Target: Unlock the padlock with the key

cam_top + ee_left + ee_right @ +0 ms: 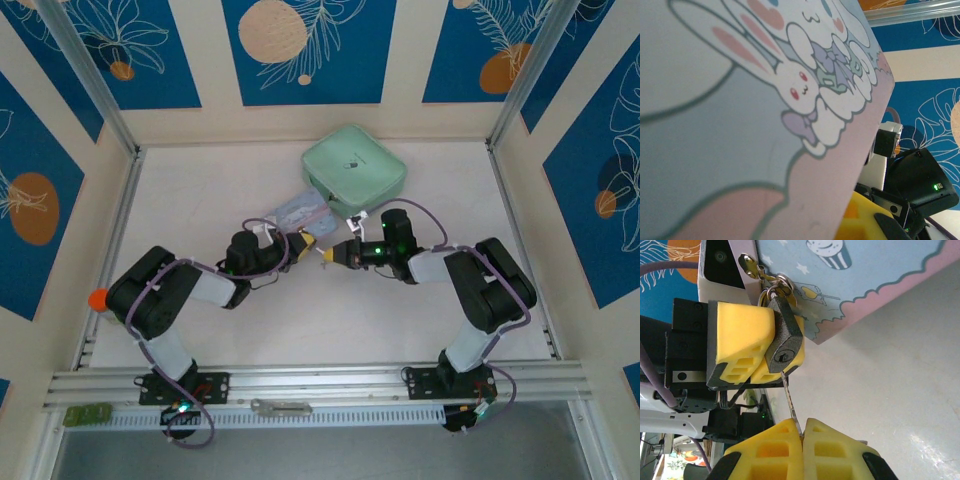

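Two pincers of mine meet mid-table. My right pincer [801, 429] is pressed together on one key [789, 399], pinching its head so the thin blade sticks out toward the one padlock [785, 335]. The tip sits at the lock's bottom face, right by the keyhole, though I cannot tell whether it is inside. My left pincer [308, 241] clamps that padlock between its two yellow pads [740, 335]. One second key [749, 264] dangles from rings at the shackle. One cartoon tin [740, 130] lies just behind; one green case [354, 170] sits farther back.
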